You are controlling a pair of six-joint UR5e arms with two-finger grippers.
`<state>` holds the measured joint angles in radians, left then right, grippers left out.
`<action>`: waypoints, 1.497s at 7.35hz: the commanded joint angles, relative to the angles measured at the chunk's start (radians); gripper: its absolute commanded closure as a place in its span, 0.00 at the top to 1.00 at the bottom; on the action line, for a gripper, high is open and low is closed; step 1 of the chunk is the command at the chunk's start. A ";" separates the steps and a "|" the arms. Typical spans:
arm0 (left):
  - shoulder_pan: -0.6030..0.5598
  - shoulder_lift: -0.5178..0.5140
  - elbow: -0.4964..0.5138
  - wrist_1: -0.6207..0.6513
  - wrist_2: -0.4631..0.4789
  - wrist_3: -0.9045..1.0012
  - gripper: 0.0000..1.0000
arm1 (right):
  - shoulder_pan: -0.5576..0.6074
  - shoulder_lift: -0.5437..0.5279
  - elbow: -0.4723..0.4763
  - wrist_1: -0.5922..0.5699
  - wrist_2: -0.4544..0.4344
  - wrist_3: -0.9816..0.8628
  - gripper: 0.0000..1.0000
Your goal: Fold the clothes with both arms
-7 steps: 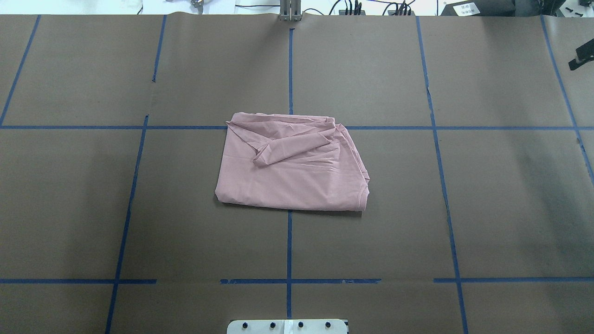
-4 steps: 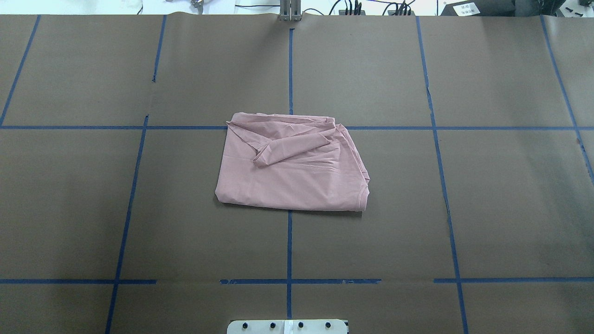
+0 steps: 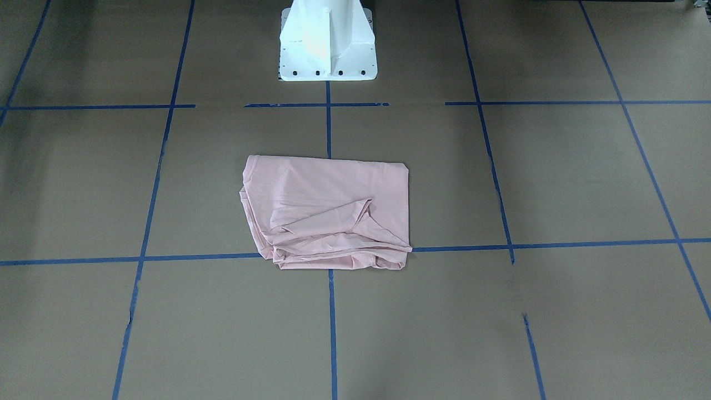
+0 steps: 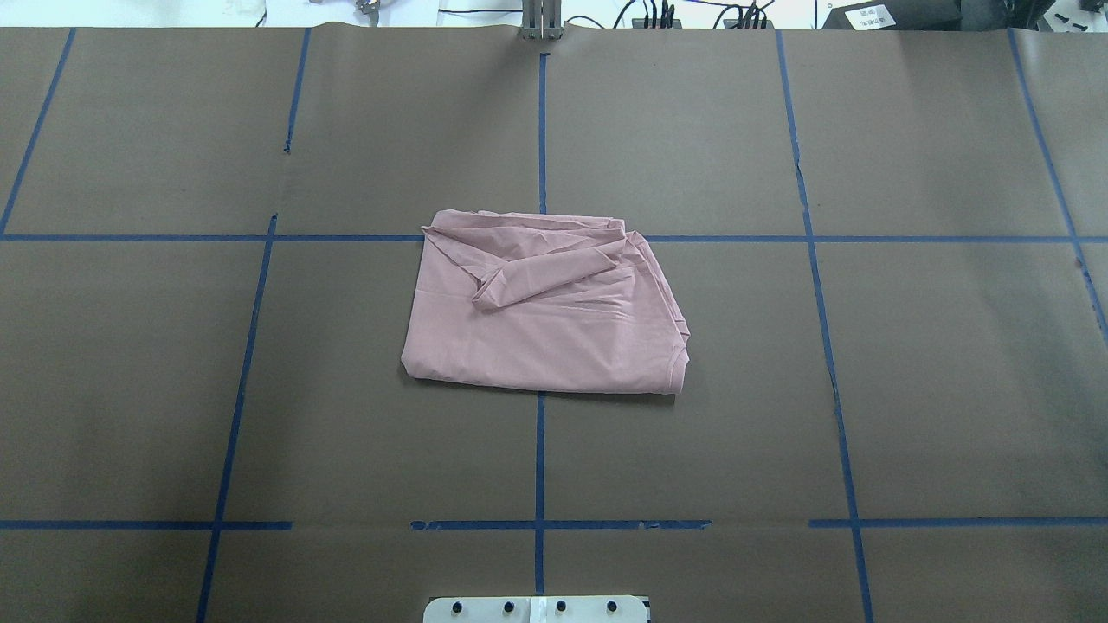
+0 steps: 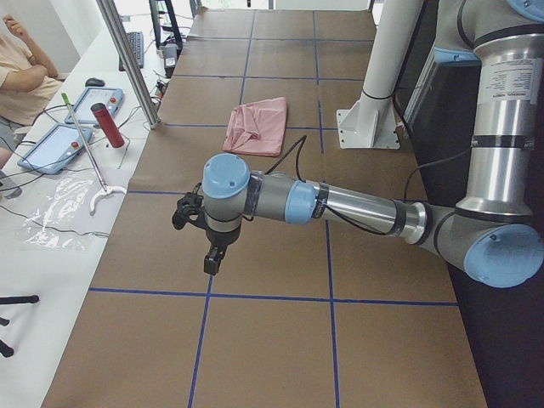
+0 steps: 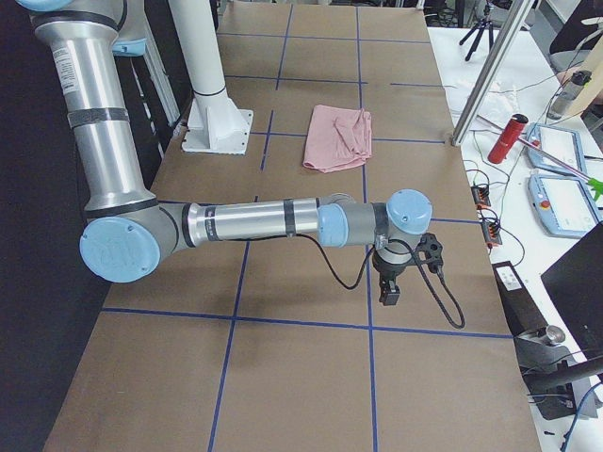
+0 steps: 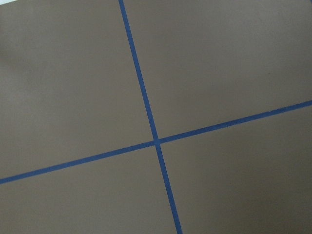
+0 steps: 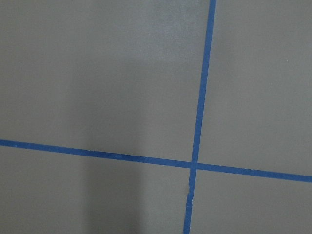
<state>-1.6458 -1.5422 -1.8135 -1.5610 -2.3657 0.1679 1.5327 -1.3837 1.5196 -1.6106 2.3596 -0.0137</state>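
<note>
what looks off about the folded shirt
The shirt is folded but untidy: a loose flap lies diagonally across its top, and the edge away from the robot is bunched and wrinkled.

pale pink t-shirt (image 4: 545, 320), brown table (image 4: 952, 389), blue tape grid (image 4: 539, 459), white pedestal (image 3: 328, 39)

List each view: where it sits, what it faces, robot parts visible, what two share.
Front-facing: across the table, looks down at the T-shirt; white pedestal shows.
Overhead: behind the robot, same T-shirt; only the pedestal's foot.
Exterior left: table's end; left arm and left pincer near.
Exterior right: opposite end; right arm and right pincer near.
Left wrist: down on a blue tape cross; no robot parts.
Right wrist: likewise, another cross.
Shared: both side views show T-shirt and pedestal.
</note>
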 commanded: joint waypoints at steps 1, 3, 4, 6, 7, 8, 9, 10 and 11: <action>0.000 -0.003 -0.007 -0.004 -0.013 -0.039 1.00 | 0.000 -0.043 0.089 0.005 -0.008 0.011 1.00; 0.011 0.017 -0.041 0.003 -0.018 -0.042 1.00 | -0.002 -0.066 0.083 0.009 -0.008 0.002 1.00; 0.011 0.011 -0.032 -0.014 -0.015 -0.033 1.00 | -0.003 -0.081 0.106 0.008 0.001 0.001 1.00; 0.012 0.011 -0.029 -0.053 -0.018 -0.042 1.00 | -0.005 -0.083 0.111 0.008 0.003 -0.002 1.00; 0.012 0.022 -0.017 -0.056 -0.018 -0.036 1.00 | -0.022 -0.086 0.111 0.005 0.004 0.000 1.00; 0.014 0.025 -0.006 -0.051 -0.007 -0.042 1.00 | -0.025 -0.084 0.113 0.006 0.004 0.004 1.00; 0.017 0.025 0.067 -0.057 -0.006 -0.042 1.00 | -0.025 -0.086 0.108 0.008 0.004 0.006 1.00; 0.018 -0.002 0.145 -0.062 -0.007 -0.044 1.00 | -0.025 -0.086 0.111 0.006 0.006 0.008 1.00; 0.020 -0.013 0.154 -0.083 -0.006 -0.047 1.00 | -0.025 -0.106 0.111 0.011 0.004 0.003 1.00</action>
<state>-1.6282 -1.5381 -1.7024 -1.6254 -2.3729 0.1243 1.5086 -1.4736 1.6300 -1.6033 2.3645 -0.0081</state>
